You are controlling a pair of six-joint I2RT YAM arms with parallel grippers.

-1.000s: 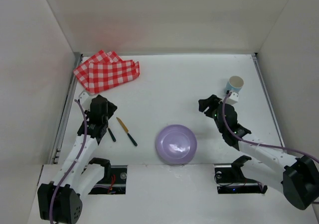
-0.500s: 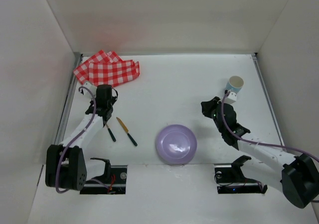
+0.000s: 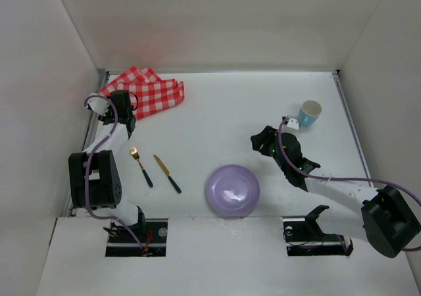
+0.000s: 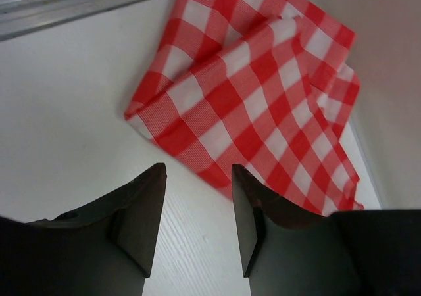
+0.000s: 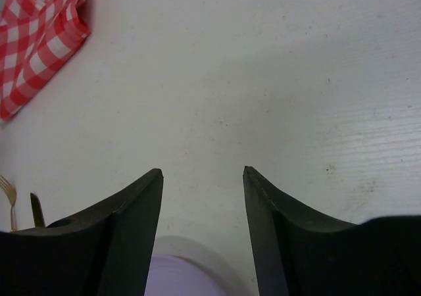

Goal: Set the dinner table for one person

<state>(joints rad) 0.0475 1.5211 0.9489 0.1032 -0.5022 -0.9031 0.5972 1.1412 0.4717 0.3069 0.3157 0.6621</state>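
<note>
The white dinner table (image 3: 223, 112) carries a lilac plate (image 3: 232, 190) at the near middle, a gold fork with a dark handle (image 3: 141, 166) and a gold knife with a dark handle (image 3: 167, 173) to its left, and a light blue cup (image 3: 308, 112) at the right. A folded red-and-white checkered cloth (image 3: 142, 93) lies at the far left; it fills the left wrist view (image 4: 263, 85). My left gripper (image 3: 125, 118) is open and empty at the cloth's near edge (image 4: 197, 171). My right gripper (image 3: 262, 140) is open and empty above bare table beyond the plate (image 5: 177, 276).
Thin metal rails run along the table's left edge (image 3: 89, 138) and right edge (image 3: 348, 125). White walls enclose the table on three sides. The fork (image 5: 8, 200) and knife (image 5: 36, 209) show at the left edge of the right wrist view.
My left gripper has moved away from the fork, back and left to the cloth's near edge; the fork now lies uncovered. My right gripper has shifted slightly left.
</note>
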